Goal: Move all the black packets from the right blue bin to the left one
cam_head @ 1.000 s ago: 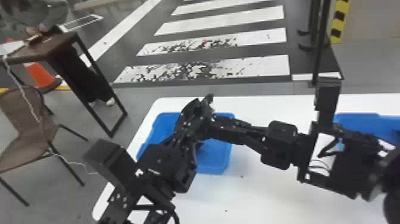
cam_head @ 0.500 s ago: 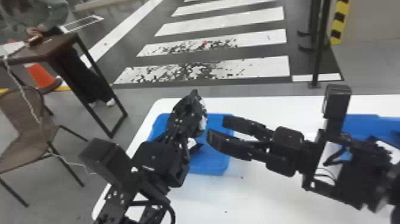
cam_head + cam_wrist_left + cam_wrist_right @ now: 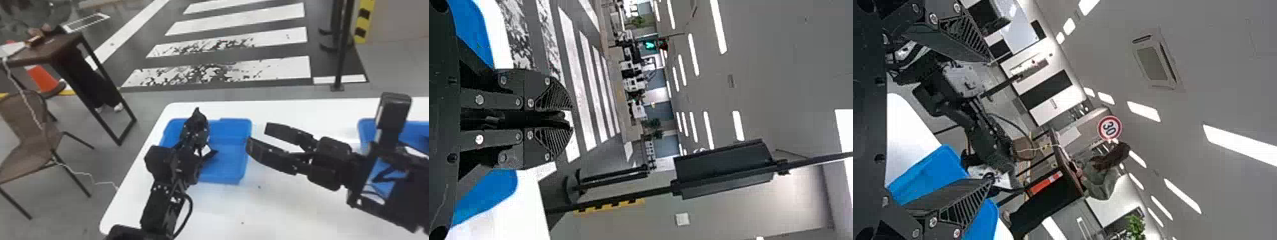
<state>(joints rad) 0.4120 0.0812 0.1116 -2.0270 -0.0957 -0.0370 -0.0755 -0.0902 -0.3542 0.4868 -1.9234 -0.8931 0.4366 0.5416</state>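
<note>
Over the left bin (image 3: 227, 135), the left claw (image 3: 570, 119) is easing leftward, its fingers starting to part; whether they are pinching anything, I cannot tell. The right claw (image 3: 257, 134) is drawing back rightward and spreading, hanging empty past that bin's right edge, so it is probably freeing itself for another packet. What looks like a black packet (image 3: 210, 155) is lying inside the left bin, just right of the left claw. The right bin (image 3: 367, 129) is sitting towards the table's (image 3: 287, 210) right side, partly behind the right arm.
</note>
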